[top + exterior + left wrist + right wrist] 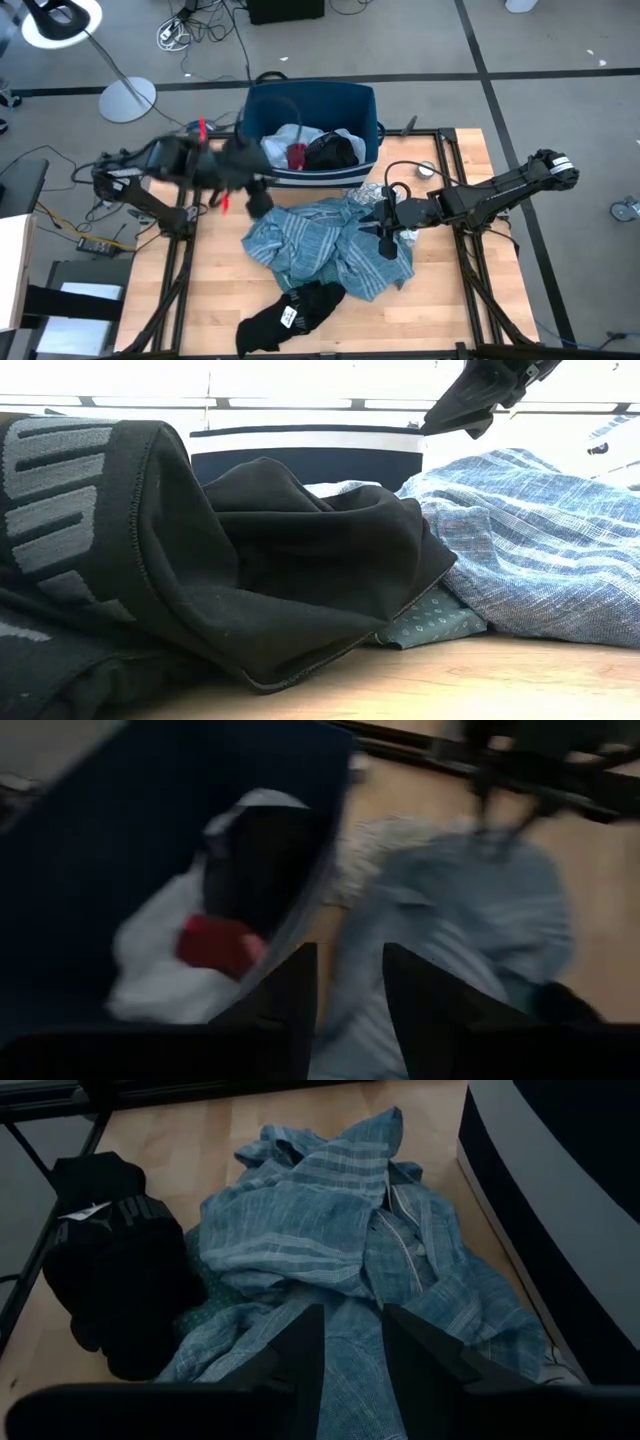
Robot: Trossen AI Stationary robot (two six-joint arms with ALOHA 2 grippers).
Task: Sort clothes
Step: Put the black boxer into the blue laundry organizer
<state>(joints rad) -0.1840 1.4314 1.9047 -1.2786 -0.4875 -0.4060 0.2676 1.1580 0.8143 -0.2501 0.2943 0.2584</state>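
A light blue striped shirt (320, 240) lies crumpled on the middle of the table. A black garment (290, 312) lies at the near edge. A teal dotted cloth (200, 1320) peeks out between them. A white-and-grey patterned cloth (368, 192) lies at the bin's near side. The dark blue bin (262, 110) holds a white cloth (280, 140), a small red piece (297, 156) and a black piece (332, 150). My left gripper (258, 200) is open and empty above the table by the bin's near left corner. My right gripper (385, 240) is open and empty well above the shirt's right part (330, 1230).
The bin stands at the table's far middle. Bare wood (450, 300) shows at the near right and near left (210, 280). Black frame rails (470, 260) run along both sides. Cables and a lamp base (128, 98) lie on the floor beyond.
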